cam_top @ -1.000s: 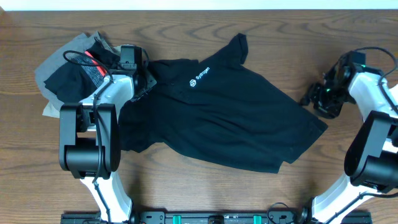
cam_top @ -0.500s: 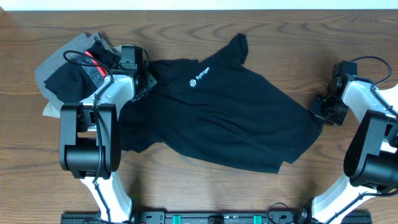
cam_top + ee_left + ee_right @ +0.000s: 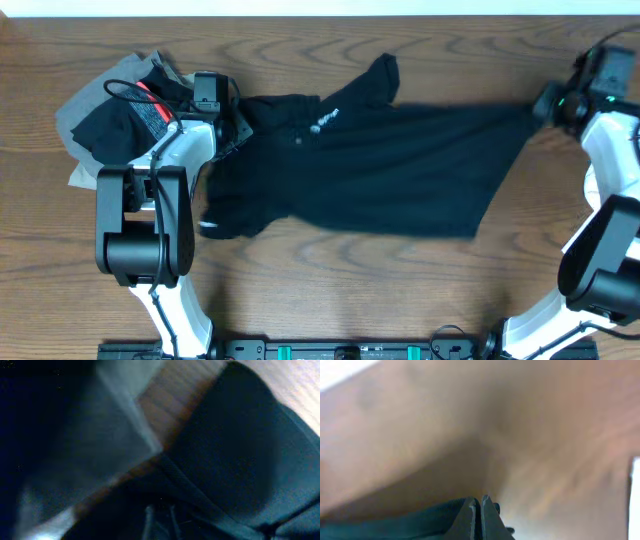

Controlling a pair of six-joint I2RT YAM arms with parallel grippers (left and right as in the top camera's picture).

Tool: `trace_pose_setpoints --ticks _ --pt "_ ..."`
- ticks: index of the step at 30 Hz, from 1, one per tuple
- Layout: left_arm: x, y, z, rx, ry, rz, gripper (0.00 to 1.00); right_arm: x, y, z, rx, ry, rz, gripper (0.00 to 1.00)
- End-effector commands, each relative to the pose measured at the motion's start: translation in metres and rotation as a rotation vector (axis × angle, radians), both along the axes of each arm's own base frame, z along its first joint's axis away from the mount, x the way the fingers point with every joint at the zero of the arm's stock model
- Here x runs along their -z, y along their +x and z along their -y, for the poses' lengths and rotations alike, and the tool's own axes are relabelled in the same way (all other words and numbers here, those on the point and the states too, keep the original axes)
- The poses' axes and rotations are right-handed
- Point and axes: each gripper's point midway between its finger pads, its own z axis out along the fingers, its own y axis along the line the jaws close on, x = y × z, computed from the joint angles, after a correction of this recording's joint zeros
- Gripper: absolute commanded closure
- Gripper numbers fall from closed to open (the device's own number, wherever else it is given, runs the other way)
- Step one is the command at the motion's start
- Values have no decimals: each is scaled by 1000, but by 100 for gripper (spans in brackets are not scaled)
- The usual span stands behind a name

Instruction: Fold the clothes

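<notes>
T-shirt (image 3: 400, 170): black cloth, matt, soft.
Table (image 3: 330, 300): brown wood, grained, smooth, low sheen.
Grey garment (image 3: 95, 100), left of T-shirt: matt cloth.
Left arm shell (image 3: 185, 150): glossy white plastic.

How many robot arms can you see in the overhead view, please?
2: the left arm over the black T-shirt's left end, the right arm at its right end. None seems hidden.

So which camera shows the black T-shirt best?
The overhead view: nearly all of the large black fabric T-shirt shows, stretched out. The left wrist view gives only a blurred dark fold; the right wrist, an edge pinched in the right gripper.
</notes>
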Motion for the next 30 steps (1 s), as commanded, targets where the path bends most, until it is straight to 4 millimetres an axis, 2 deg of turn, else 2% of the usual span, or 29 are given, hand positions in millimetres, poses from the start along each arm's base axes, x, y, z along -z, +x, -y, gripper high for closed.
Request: trace_pose_setpoints --ticks 1,4,6,7,8,9,10,13,15,18,20,23,24,30 --pt "20 -9 7 52 -48 -37 78 -27 14 17 -7 -66 100 99" --pt "15 -1 17 87 -97 2 73 -30 29 22 -8 -85 162 99" --pt "10 3 27 138 -135 32 68 -23 38 22 -16 -83 181 99" --pt "9 5 31 160 -149 42 66 -19 41 23 -18 -83 182 94" --pt "7 5 35 180 -160 47 64 -13 43 23 -18 -82 181 81" --pt "6 5 39 199 -169 53 63 -7 45 24 -18 -80 174 64" --pt "6 4 41 214 -174 54 59 -1 44 25 -16 -77 162 34" --pt "6 3 45 227 -175 50 57 16 29 24 -16 -33 78 1" --pt "6 2 48 234 -184 51 56 26 13 17 -34 30 9 1" --pt "5 2 50 247 -196 52 52 42 -23 -1 -57 161 -132 18" --pt "4 2 50 247 -196 53 51 55 -51 -22 -59 282 -247 25" --pt "2 2 51 254 -200 60 51 75 -85 -63 -105 417 -393 28" --pt "1 2 51 255 -200 62 51 81 -92 -72 -116 428 -428 33" --pt "-8 2 55 280 -215 79 46 109 -122 -105 -141 444 -547 40"
